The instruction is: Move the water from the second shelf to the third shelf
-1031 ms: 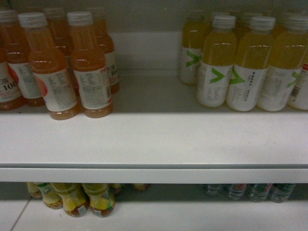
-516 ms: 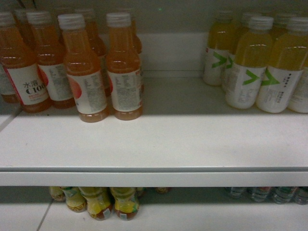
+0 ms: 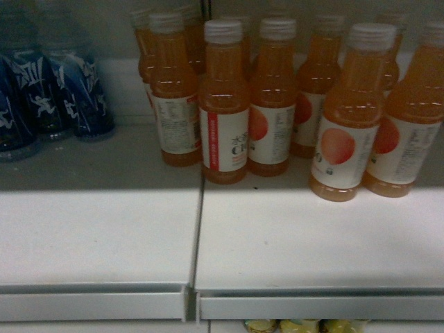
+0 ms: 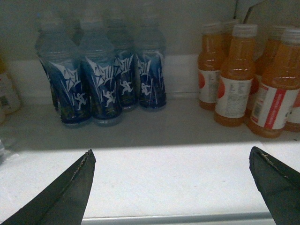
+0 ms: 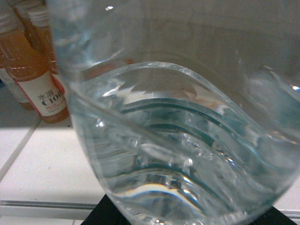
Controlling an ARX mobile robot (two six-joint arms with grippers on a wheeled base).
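Note:
The water (image 5: 178,140), a clear ribbed bottle, fills almost the whole right wrist view, tilted and very close to the lens. My right gripper (image 5: 187,216) is shut on it; only dark bits of its fingers (image 5: 101,216) show under the bottle. Behind the bottle lies a white shelf board (image 5: 42,173). My left gripper (image 4: 172,154) is open and holds nothing, its two dark fingertips wide apart above the white shelf (image 4: 178,178). Neither gripper shows in the head view.
Orange drink bottles (image 3: 223,104) stand in rows at the back right of the shelf (image 3: 277,236), also in the left wrist view (image 4: 236,75) and right wrist view (image 5: 37,79). Blue sports bottles (image 3: 55,90) (image 4: 105,79) stand back left. Yellow bottle tops (image 3: 298,325) peek out below.
The head view has swung left along the shelf: the yellow-drink bottles have left the frame, the orange bottles have shifted right, and blue bottles have come in at the left.

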